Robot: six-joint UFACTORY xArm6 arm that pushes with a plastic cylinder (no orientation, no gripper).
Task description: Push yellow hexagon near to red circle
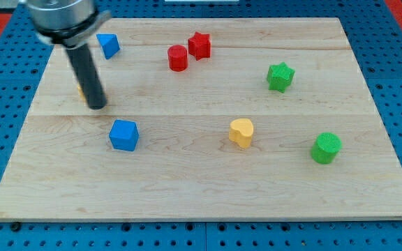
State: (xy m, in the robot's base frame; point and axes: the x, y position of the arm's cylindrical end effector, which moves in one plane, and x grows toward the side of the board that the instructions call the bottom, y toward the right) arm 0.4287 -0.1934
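Note:
The red circle point(177, 58) stands near the view's top, a little left of centre. Only a thin yellow sliver point(81, 91) shows at the left edge of my rod; it seems to be the yellow hexagon, mostly hidden behind the rod. My tip point(98, 107) rests on the board at the view's left, right against that sliver. It is far to the lower left of the red circle and above the blue cube point(123, 134).
A red star point(199, 44) sits just right of the red circle. A blue triangle point(107, 45) lies at the top left. A yellow heart point(241, 132) is at centre right, with a green star point(280, 76) and a green circle point(326, 148) at the right.

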